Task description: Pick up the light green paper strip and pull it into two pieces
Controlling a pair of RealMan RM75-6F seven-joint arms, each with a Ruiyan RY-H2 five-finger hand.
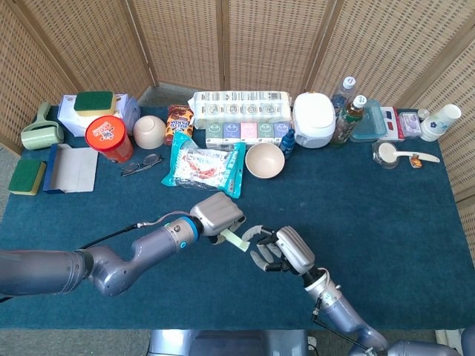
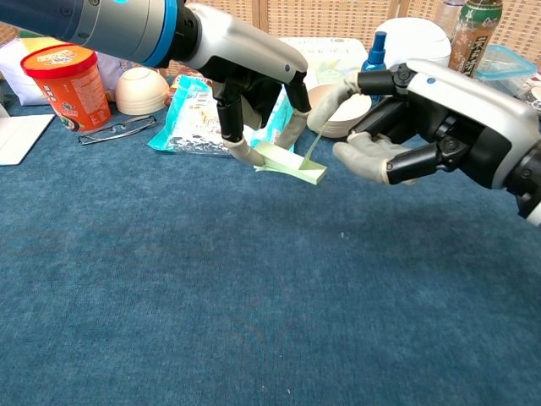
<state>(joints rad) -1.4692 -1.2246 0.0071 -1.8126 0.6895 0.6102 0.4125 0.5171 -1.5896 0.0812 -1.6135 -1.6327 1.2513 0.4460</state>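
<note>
The light green folded paper strip [image 2: 292, 162] is pinched above the blue-covered bench [image 2: 254, 321] by the left robot hand [image 2: 254, 89]. The right robot hand [image 2: 423, 127], open and empty, is just beside its free end, which should be pinched firmly before being pulled apart.

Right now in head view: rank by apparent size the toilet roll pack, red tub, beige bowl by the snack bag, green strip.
1. toilet roll pack
2. red tub
3. beige bowl
4. light green paper strip, partly hidden under the left hand
</note>
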